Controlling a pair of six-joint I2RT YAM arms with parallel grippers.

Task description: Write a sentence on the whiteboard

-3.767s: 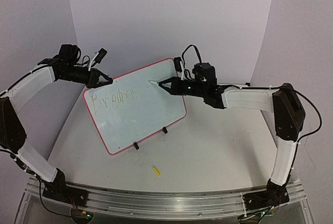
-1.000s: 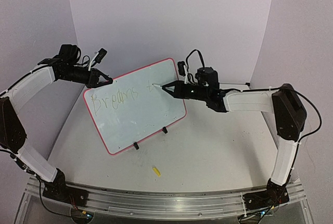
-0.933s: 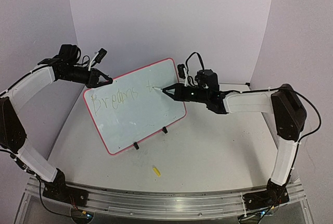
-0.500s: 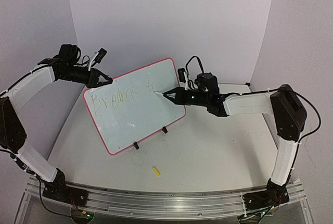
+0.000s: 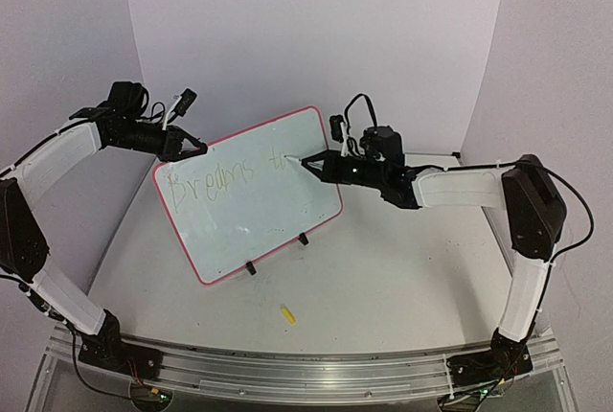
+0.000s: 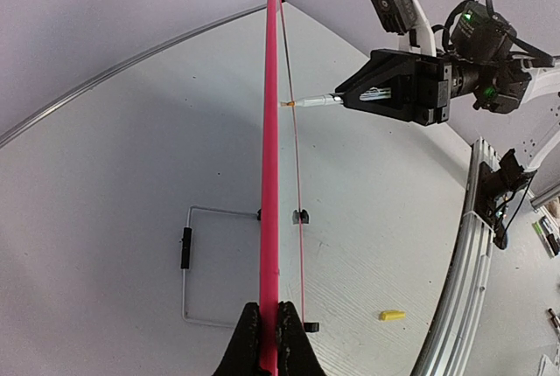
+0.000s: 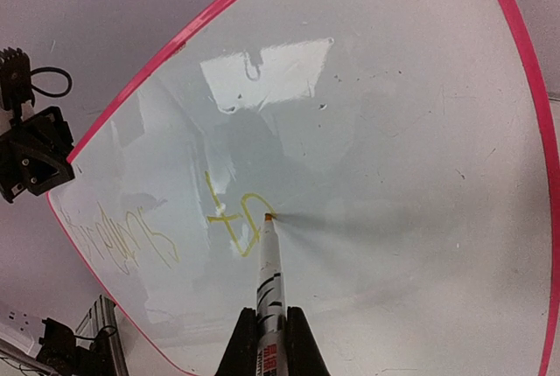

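The whiteboard (image 5: pixel 251 203) stands tilted on two black clip feet, white with a pink-red border. It bears yellow writing, "Dreams" and then "t" with part of another letter (image 7: pixel 236 223). My left gripper (image 5: pixel 198 148) is shut on the board's upper left edge; in the left wrist view (image 6: pixel 270 323) the pink edge (image 6: pixel 271 175) runs between the fingers. My right gripper (image 5: pixel 311 163) is shut on a white marker (image 7: pixel 269 275). The marker's yellow tip (image 7: pixel 269 216) touches the board at the new letter.
A yellow marker cap (image 5: pixel 287 314) lies on the table in front of the board, also seen in the left wrist view (image 6: pixel 392 315). A wire stand (image 6: pixel 188 262) props the board from behind. Curved white walls close in the back.
The right gripper has moved the marker down and back up on the board, adding a "t" and part of another letter after "Dreams". The left gripper and the board have stayed put.
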